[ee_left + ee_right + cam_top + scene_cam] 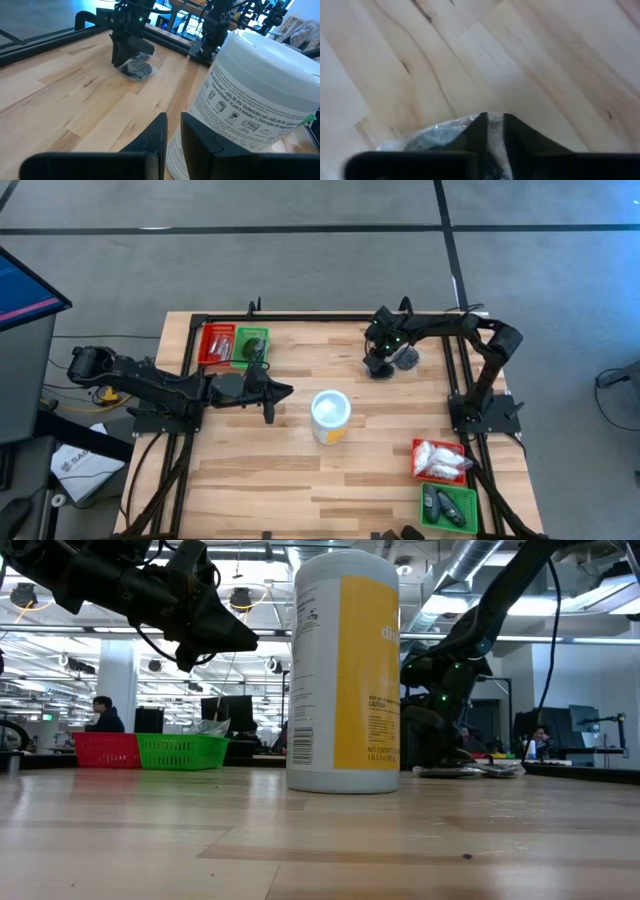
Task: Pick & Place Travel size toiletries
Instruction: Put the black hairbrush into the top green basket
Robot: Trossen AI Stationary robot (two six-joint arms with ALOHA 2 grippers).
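A dark grey round piece in clear crinkly wrap (405, 358) lies on the table at the far right; it also shows in the left wrist view (138, 70). My right gripper (381, 368) stands on it, pointing down, shut on its wrap (440, 137). My left gripper (280, 392) hangs above the table left of the white canister (330, 416), shut and empty (172, 131). White sachets lie in the near red tray (438, 458) and dark pieces in the near green tray (447, 506). My right gripper pinches the clear crinkly wrap (495, 131) of the dark round piece between its two fingers. The fingers come from above, pointing down. The piece lies on the table beside the fingers (125, 52); the gripper hides which edge of the wrap it has.
The white canister with a yellow label (345, 670) stands upright mid-table between the arms. A red tray (215, 343) and a green tray (251, 345) holding items stand at the far left. Black frame rails (455, 360) run along the table's sides. People show in the room behind.
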